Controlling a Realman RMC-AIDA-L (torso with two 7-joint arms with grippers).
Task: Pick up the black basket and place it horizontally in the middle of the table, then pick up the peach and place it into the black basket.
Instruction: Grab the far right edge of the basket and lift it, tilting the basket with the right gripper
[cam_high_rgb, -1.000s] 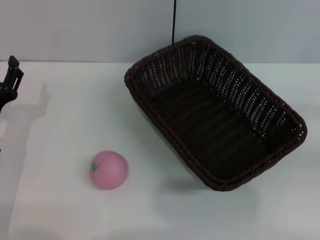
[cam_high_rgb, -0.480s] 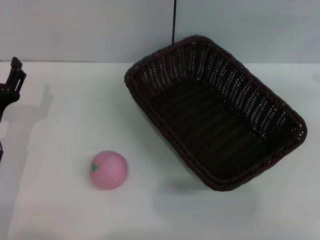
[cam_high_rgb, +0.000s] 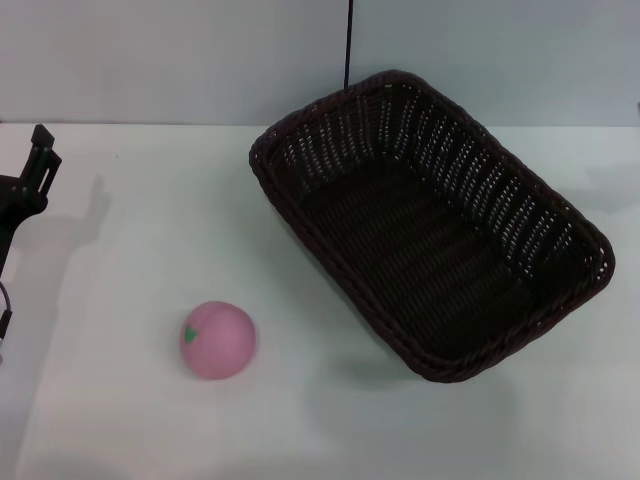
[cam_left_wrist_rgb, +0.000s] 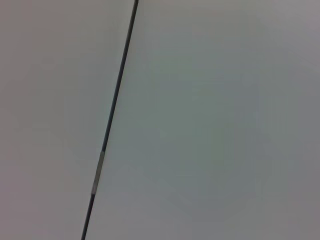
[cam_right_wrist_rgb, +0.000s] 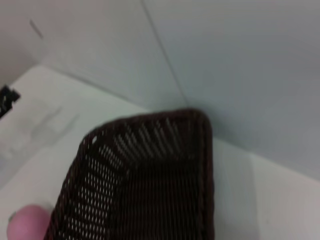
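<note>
The black basket (cam_high_rgb: 430, 225) sits on the white table (cam_high_rgb: 140, 230), right of the middle, turned diagonally with its open side up and nothing in it. It also shows in the right wrist view (cam_right_wrist_rgb: 145, 180). The pink peach (cam_high_rgb: 217, 340) lies on the table to the front left of the basket, apart from it, its green leaf mark facing left. An edge of the peach shows in the right wrist view (cam_right_wrist_rgb: 27, 222). My left gripper (cam_high_rgb: 36, 165) is at the table's far left edge, well away from both. My right gripper is out of view.
A grey wall stands behind the table, with a thin black gap between its panels running down it behind the basket. The gap also shows in the left wrist view (cam_left_wrist_rgb: 112, 115), which otherwise holds only wall.
My left gripper has shifted slightly to the right at the left edge of the head view. The basket and the peach have not moved.
</note>
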